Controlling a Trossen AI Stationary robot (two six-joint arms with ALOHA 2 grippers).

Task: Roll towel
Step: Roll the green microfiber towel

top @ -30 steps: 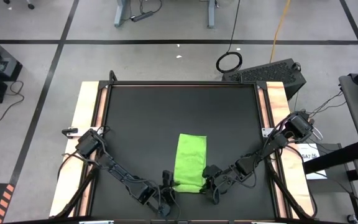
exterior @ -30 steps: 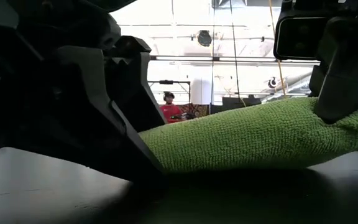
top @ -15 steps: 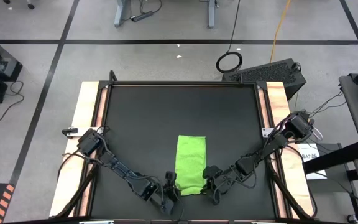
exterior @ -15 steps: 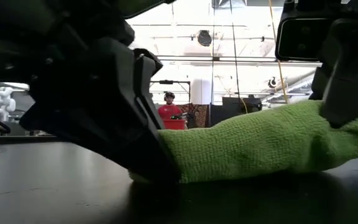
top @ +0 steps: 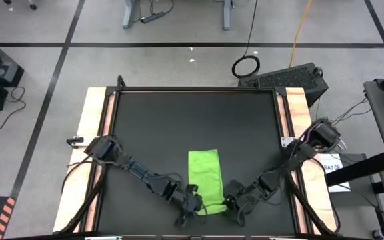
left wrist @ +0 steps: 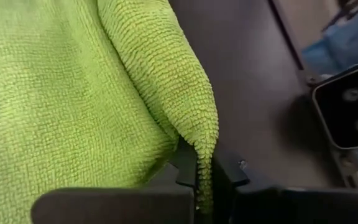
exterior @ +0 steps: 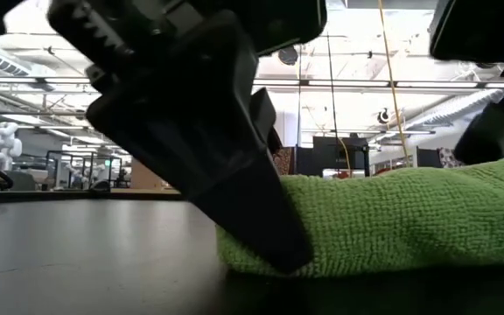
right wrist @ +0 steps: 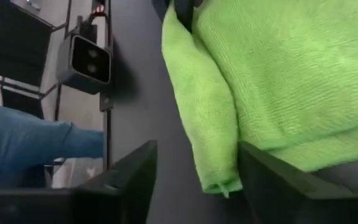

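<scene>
The lime-green towel (top: pixel 204 175) lies folded in a narrow strip on the black table, near its front edge, with its length running near to far. My left gripper (top: pixel 191 203) is at the strip's near left corner, shut on the cloth (left wrist: pixel 55 93). My right gripper (top: pixel 236 206) is open at the near right corner. In the right wrist view its two fingers stand on either side of the towel's near edge (right wrist: pixel 219 177); I cannot tell whether either one touches it. In the low view the towel (exterior: pixel 409 219) rests flat on the table. My left gripper pinches a raised ridge of the cloth at the towel's near left corner (left wrist: pixel 202 146) between its two shut fingers (left wrist: pixel 185 169). The fingers come slanting down from the table's near left (exterior: pixel 274 245). The rest of the towel lies slack on the table.
Bare black tabletop (top: pixel 192 120) stretches beyond the towel to the far edge. Pale wooden rails (top: pixel 93 127) run along both sides of the table. The low camera's housing (right wrist: pixel 91 59) stands at the near edge, close to both grippers.
My left gripper has gone toward the table's right onto the towel's near left corner, rolled, and shut on the cloth. My right gripper has come off the towel's near right end. The towel has slid a little toward the near edge.
</scene>
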